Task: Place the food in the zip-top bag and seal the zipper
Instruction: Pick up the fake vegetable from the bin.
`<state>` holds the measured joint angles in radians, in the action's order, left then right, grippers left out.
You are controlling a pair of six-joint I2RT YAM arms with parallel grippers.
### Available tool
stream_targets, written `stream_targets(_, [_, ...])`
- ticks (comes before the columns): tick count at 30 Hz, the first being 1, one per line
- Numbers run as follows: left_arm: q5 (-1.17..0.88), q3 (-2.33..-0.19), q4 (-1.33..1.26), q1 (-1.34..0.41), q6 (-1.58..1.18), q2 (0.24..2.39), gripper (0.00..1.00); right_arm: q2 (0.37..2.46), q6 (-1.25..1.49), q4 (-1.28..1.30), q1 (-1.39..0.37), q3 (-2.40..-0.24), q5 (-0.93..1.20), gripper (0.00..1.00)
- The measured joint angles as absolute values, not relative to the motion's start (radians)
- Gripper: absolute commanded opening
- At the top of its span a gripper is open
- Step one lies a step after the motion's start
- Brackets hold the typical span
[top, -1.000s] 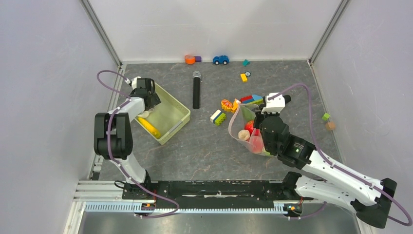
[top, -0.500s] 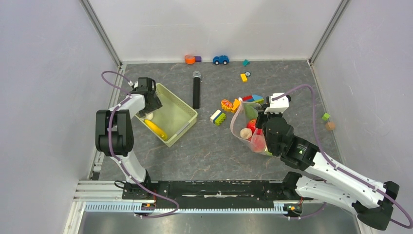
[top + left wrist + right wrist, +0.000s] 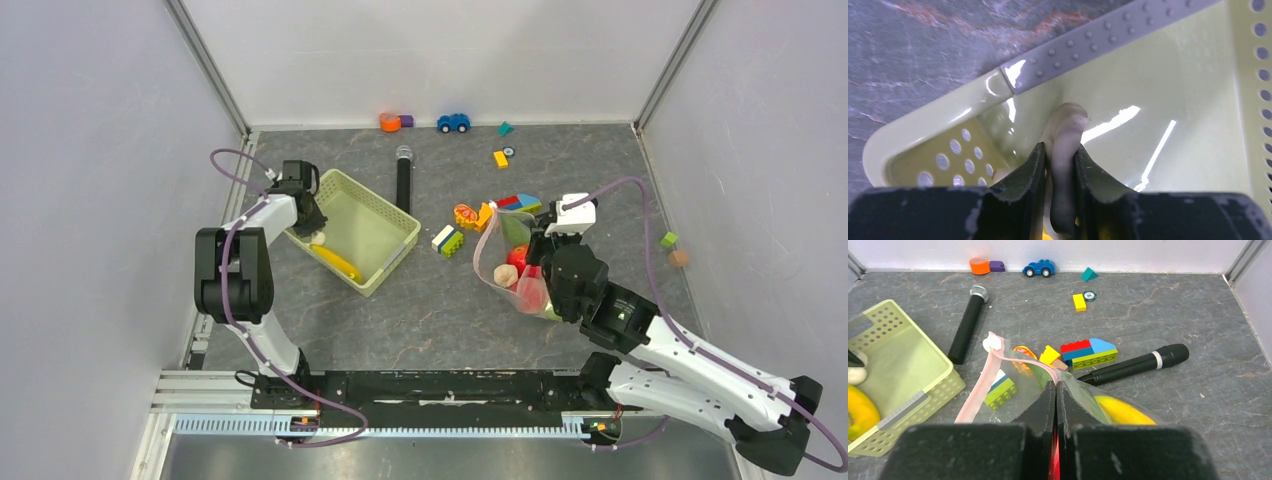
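Observation:
My left gripper (image 3: 1062, 152) is down in the near-left corner of the pale green basket (image 3: 385, 205) and is shut on a pale cream piece of food (image 3: 1065, 125). A yellow banana (image 3: 338, 263) lies beside it in the basket. My right gripper (image 3: 1056, 385) is shut on the top edge of the zip-top bag (image 3: 492, 240) and holds its mouth up. The pink zipper (image 3: 983, 385) hangs to the left, unsealed. Inside the bag are a red tomato (image 3: 515, 258), a pinkish fruit (image 3: 506, 275) and a yellow piece (image 3: 1120, 410).
Coloured building blocks (image 3: 447, 239) lie between basket and bag, with more blocks (image 3: 1088, 352) just behind the bag. One black microphone (image 3: 403, 185) lies behind the basket and another microphone (image 3: 1138, 362) behind the bag. Small toys line the back wall, including a blue car (image 3: 453, 123).
The left gripper has closed on the pale food piece. The basket has slid and turned to the right. The right arm and bag have shifted slightly right.

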<state>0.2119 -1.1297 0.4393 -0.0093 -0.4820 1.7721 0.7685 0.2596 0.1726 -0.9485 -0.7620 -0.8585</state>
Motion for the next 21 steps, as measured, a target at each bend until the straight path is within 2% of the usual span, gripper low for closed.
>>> stream_targets(5, [0.121,-1.074,0.408,-0.011,-0.483,1.687,0.13,0.732,0.252,0.165,-0.949,-0.746,-0.820,0.00])
stream_targets(15, [-0.064,-0.963,0.310,-0.027,-0.552,1.288,0.12,0.665,0.245,0.159,-0.948,-0.745,-0.721,0.00])
stream_targets(18, [-0.118,-0.953,0.261,-0.071,-0.580,1.180,0.09,0.653,0.246,0.152,-0.948,-0.742,-0.696,0.00])
stream_targets(21, [-0.167,-0.949,0.204,-0.196,-0.587,1.102,0.08,0.635,0.246,0.128,-0.948,-0.725,-0.672,0.00])
